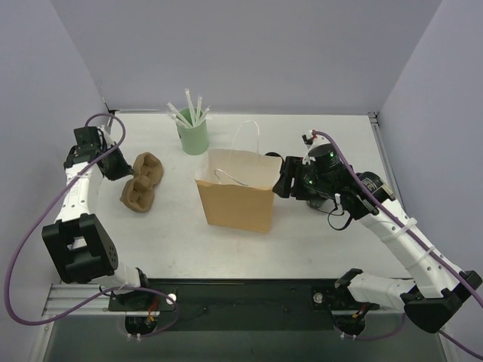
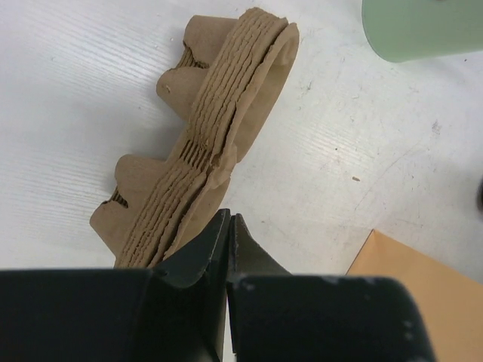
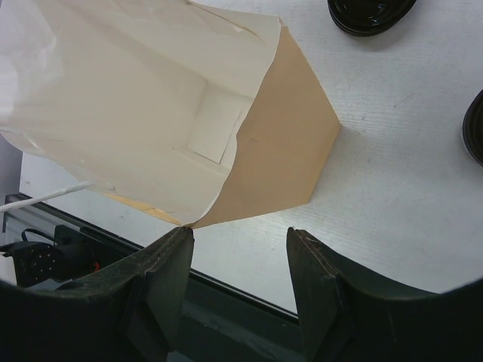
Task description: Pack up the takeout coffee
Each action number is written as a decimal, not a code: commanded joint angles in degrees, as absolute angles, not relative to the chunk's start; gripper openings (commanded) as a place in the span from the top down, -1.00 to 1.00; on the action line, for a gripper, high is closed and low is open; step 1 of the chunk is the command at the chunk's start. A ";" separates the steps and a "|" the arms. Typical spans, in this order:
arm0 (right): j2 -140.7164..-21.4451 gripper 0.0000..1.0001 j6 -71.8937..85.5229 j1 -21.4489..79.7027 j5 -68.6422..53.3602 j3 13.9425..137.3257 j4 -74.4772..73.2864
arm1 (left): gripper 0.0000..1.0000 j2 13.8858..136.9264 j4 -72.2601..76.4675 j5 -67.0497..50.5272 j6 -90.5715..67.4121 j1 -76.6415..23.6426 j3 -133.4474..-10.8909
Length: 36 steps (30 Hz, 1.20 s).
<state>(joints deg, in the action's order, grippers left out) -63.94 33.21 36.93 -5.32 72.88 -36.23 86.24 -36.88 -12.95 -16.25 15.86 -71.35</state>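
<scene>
The brown paper bag [image 1: 238, 200] stands open mid-table, its pale inside [image 3: 151, 98] showing nothing in it. My right gripper [image 1: 281, 181] is open and empty at the bag's right top edge. In the right wrist view [image 3: 240, 237] its left fingertip [image 3: 181, 241] touches the bag's top corner. A round black ridged object [image 3: 370, 11], either the coffee cup or its lid, lies beyond the bag. Another black round edge [image 3: 477, 128] shows at the right; I cannot tell which is which. In the top view one shows in part behind the bag's right top corner. My left gripper [image 1: 121, 170] [image 2: 229, 219] is shut and empty beside the pulp carriers.
A stack of brown pulp cup carriers [image 1: 143, 181] [image 2: 211, 128] lies on its side at the left. A mint-green cup [image 1: 194, 136] [image 2: 423, 26] of white straws stands behind the bag. The bag's white handles [image 1: 245, 132] stick up. Walls close in on three sides of the table.
</scene>
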 commanded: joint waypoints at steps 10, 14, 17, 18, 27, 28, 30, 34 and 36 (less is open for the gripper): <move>-64.69 -0.07 32.96 38.32 -3.69 75.85 -37.18 | 0.56 85.34 -35.16 -8.96 -10.74 15.47 -71.89; -64.60 -0.07 32.61 38.32 -3.95 75.85 -37.35 | 0.52 88.67 -37.96 -8.61 -7.21 14.42 -76.01; -64.42 -0.07 32.43 38.41 -3.96 75.76 -37.53 | 0.39 90.79 -38.23 -10.98 -6.07 14.15 -77.34; -64.42 -0.07 32.34 38.41 -3.78 75.67 -37.70 | 0.37 91.31 -38.23 -13.16 -5.98 14.15 -77.69; -64.16 -0.07 31.99 38.50 -3.52 75.41 -38.06 | 0.30 97.11 -36.57 -15.82 -3.51 11.51 -81.12; -64.16 -0.07 31.99 38.50 -3.52 75.50 -38.23 | 0.30 97.47 -36.48 -15.91 -3.60 11.43 -81.30; -64.07 -0.07 32.08 38.50 -3.43 75.58 -38.23 | 0.29 98.52 -36.47 -15.91 -3.69 11.43 -82.08; -64.16 -0.07 31.99 38.41 -3.34 75.59 -38.41 | 0.24 99.32 -36.56 -15.30 -3.08 11.43 -82.97; -64.25 -0.07 32.08 38.50 -3.34 75.67 -38.58 | 0.24 99.14 -36.65 -14.86 -2.64 11.43 -83.23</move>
<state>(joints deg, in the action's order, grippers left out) -64.29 32.77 37.98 -4.69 73.60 -37.23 99.18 -38.02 -14.31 -4.49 11.33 -79.92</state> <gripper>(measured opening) 0.534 0.379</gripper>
